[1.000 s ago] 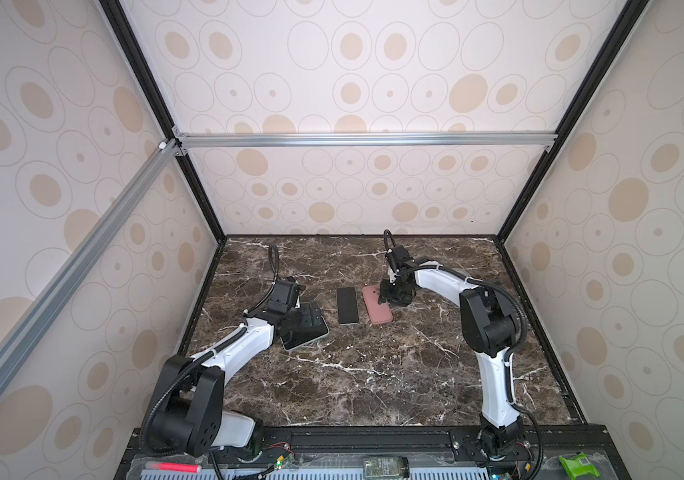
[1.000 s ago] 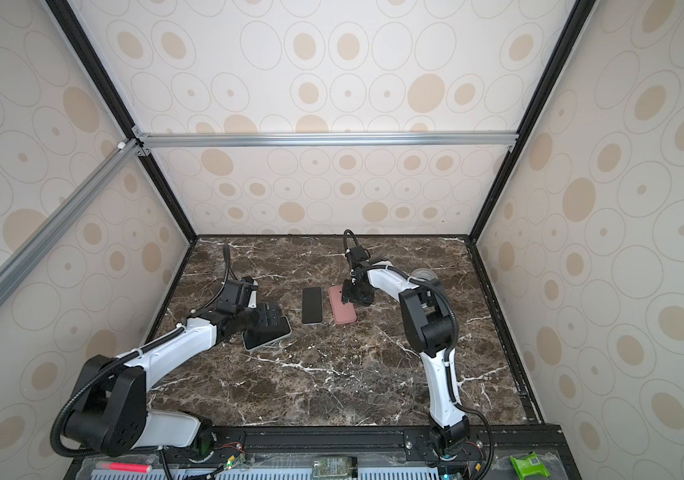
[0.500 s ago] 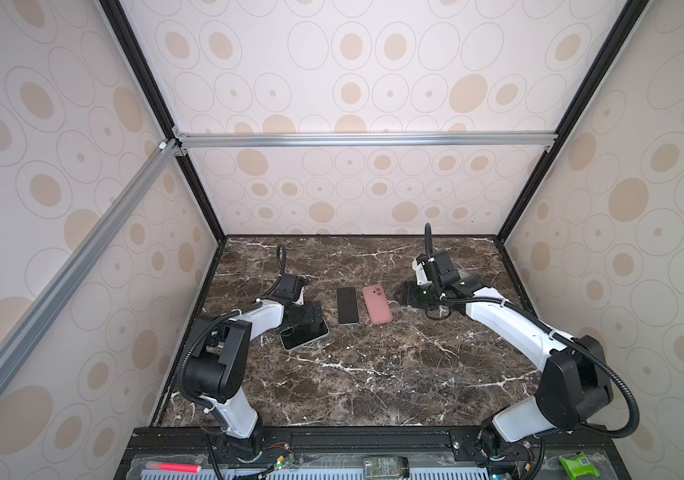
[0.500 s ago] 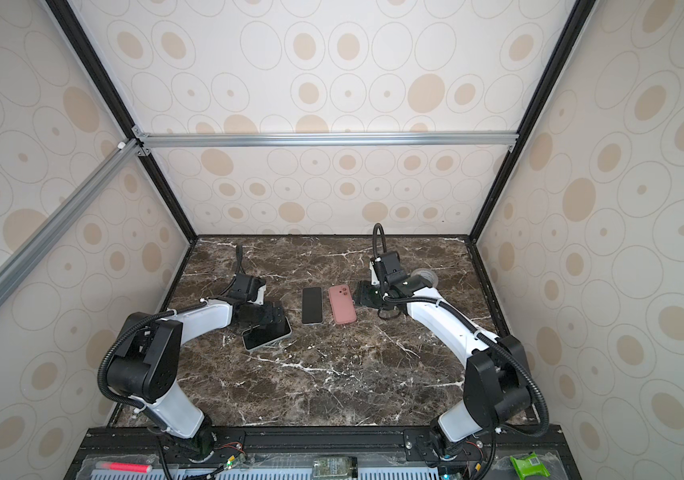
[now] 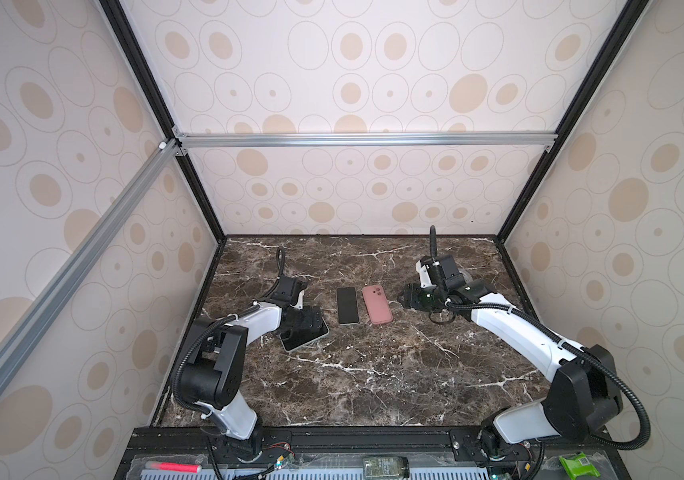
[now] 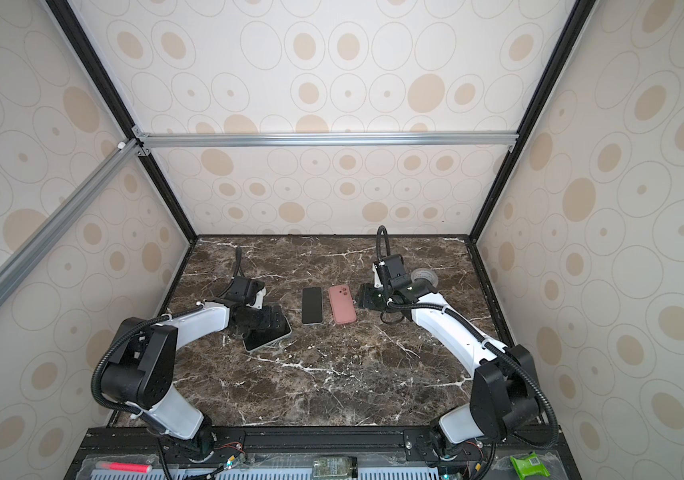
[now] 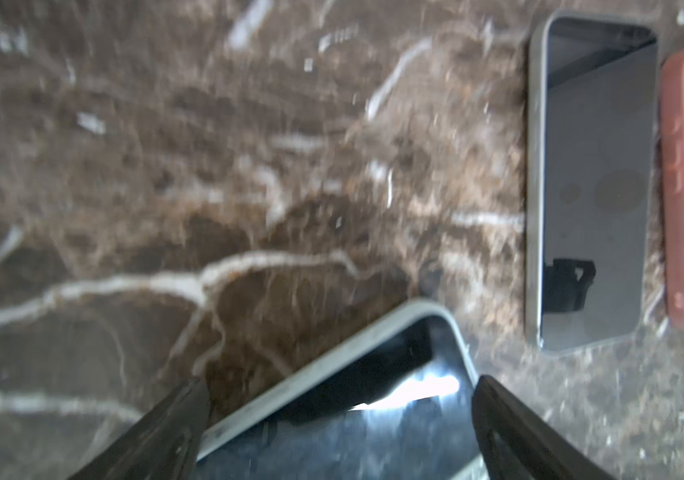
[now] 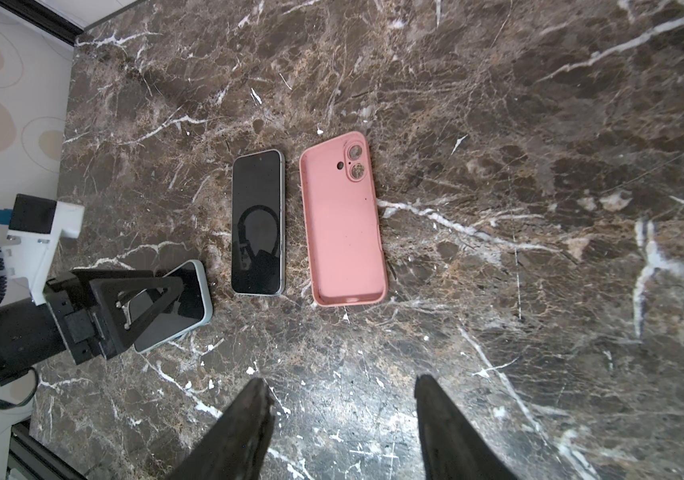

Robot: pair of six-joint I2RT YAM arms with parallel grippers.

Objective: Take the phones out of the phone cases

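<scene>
Phone (image 8: 257, 222) and pink case (image 8: 344, 224) lie flat on the desk (image 5: 373, 374), side by side and parallel, with a narrow strip of marble between them. The phone is screen up. The case is hollow side up, its camera cut-outs open to the stone, so we judge the phone already out and the task as good as finished. Laid apart like this, the result reads plainly in both top views.

The right tool (image 8: 342, 384) hovers to the right of the case, jaws partly apart and empty, with only desk between them. We read that as a release posture, clear of the case's edge.

The left tool (image 7: 340, 388) stands spread wide over a second phone (image 8: 197, 299) with a pale rim, which lies at an angle toward the left of the desk. Its jaws straddle one corner of that handset. We cannot tell whether they touch it, but they are not closed on it.

Room is generous: the near half of the desk is bare, and each arm could pull back toward its own base without crossing the pair in the middle. The tighter spots are the gap between the second phone and the first, and a tape roll (image 6: 424, 277) close behind the right arm's wrist.
</scene>
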